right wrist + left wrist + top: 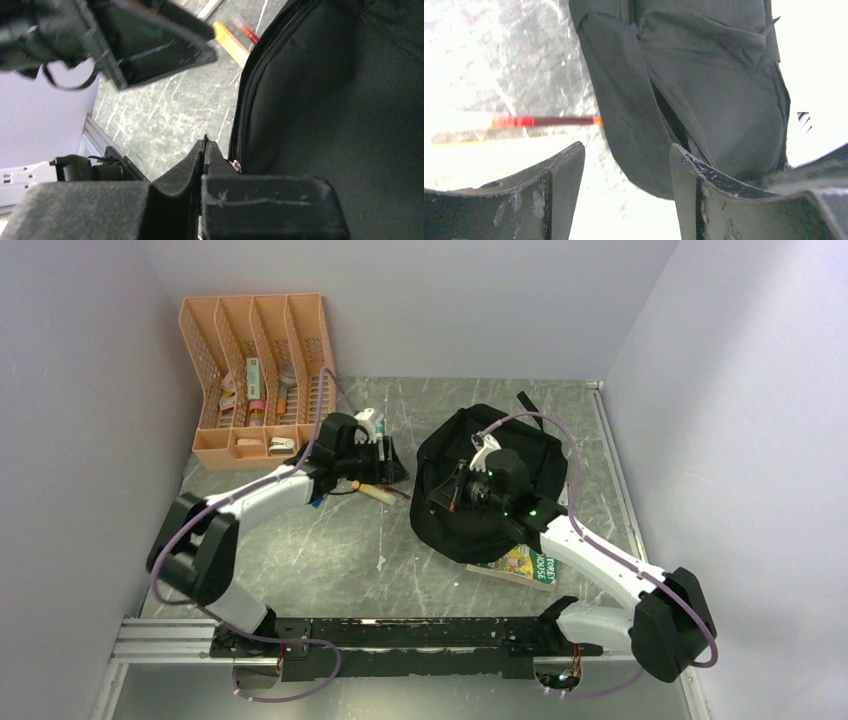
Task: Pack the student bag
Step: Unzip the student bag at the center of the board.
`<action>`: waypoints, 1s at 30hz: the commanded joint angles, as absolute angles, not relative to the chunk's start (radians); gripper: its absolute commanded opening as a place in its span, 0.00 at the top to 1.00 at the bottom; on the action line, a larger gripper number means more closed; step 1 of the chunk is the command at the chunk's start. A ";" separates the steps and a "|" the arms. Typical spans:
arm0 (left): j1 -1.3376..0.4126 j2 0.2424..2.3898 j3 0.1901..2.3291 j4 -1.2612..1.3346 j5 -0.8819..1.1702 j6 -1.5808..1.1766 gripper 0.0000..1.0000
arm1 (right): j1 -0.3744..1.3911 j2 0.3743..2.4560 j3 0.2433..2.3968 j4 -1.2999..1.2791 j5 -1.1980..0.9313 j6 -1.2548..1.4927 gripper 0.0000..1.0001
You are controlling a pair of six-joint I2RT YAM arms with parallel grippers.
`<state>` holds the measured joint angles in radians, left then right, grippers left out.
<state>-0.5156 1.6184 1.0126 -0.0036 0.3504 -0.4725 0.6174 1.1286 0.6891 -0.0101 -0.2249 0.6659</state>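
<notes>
student bag (447,440): soft black fabric, rounded | table (330,540): marbled grey-green, flat

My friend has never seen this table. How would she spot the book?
Start at the large black soft fabric backpack, the biggest thing on the grey marbled table. At its near edge, a thin book with a green and yellow printed cover pokes out from under it. Unlike the thin pens left of the bag, it is flat with large lettering.
</notes>
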 commanded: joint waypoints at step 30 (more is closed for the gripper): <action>-0.693 1.352 0.845 0.108 0.090 -0.625 0.28 | 0.521 1.413 1.054 0.036 -0.303 0.629 1.00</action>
<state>-0.6891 1.3724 0.7818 0.0845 0.1703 -0.6022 0.5354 1.4055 1.0214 0.0212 -0.2817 0.6380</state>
